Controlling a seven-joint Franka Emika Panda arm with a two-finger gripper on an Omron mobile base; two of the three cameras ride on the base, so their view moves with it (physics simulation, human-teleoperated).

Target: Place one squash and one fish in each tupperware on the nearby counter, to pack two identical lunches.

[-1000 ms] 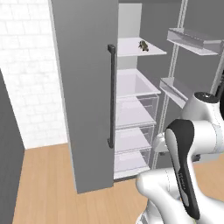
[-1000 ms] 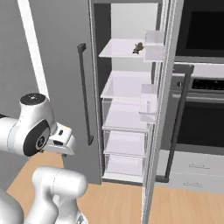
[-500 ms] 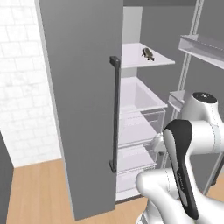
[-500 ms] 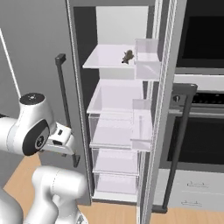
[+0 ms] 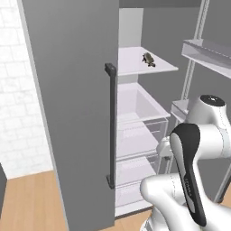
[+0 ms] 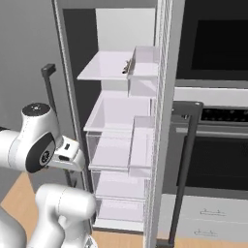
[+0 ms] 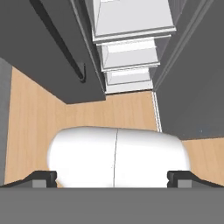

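Observation:
A small dark brown-grey fish (image 5: 148,59) lies on the top white shelf (image 5: 135,67) of the open fridge. In the right base view the fish (image 6: 127,66) peeks out from behind a door bin. The squash and the tupperware are out of view. My arm is folded low in front of the fridge. In the hand view my gripper (image 7: 113,177) is open, its two dark fingertips (image 7: 43,178) far apart with nothing between them, and it points down at the wooden floor and the fridge's lower drawers (image 7: 131,57).
The closed grey fridge door with its dark vertical handle (image 5: 110,126) stands to the left. The open door with its bins (image 5: 207,52) is on the right. An oven (image 6: 218,145) lies beyond it. Wooden floor (image 5: 27,203) is below.
The whole picture has shifted and grown: the base has driven closer to the open fridge. The fish stays on its shelf. The gripper remains open.

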